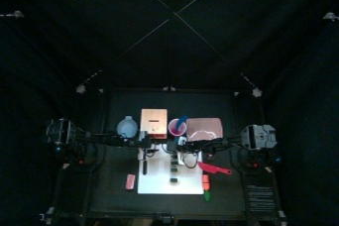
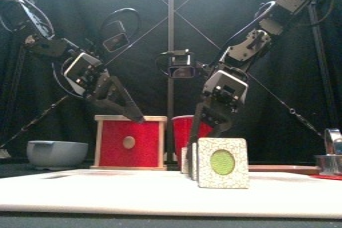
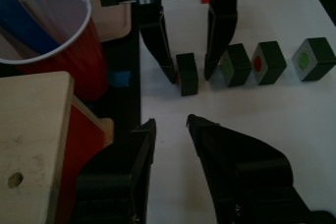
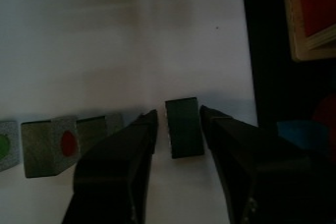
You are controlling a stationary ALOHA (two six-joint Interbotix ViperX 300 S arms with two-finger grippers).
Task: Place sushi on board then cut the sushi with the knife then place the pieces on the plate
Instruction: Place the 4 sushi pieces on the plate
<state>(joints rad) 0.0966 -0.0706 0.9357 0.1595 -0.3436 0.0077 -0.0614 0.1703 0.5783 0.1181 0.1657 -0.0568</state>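
We judge cutting done, plating pending: right end effector [image 4: 180, 116] spread astride the centre-frame end piece [image 4: 182, 130] on the white board [image 1: 166, 185], left end effector [image 3: 171, 123] spread, empty.

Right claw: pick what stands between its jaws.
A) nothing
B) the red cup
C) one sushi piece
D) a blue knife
C: one sushi piece stands on the white board, between the open jaws of the right claw.
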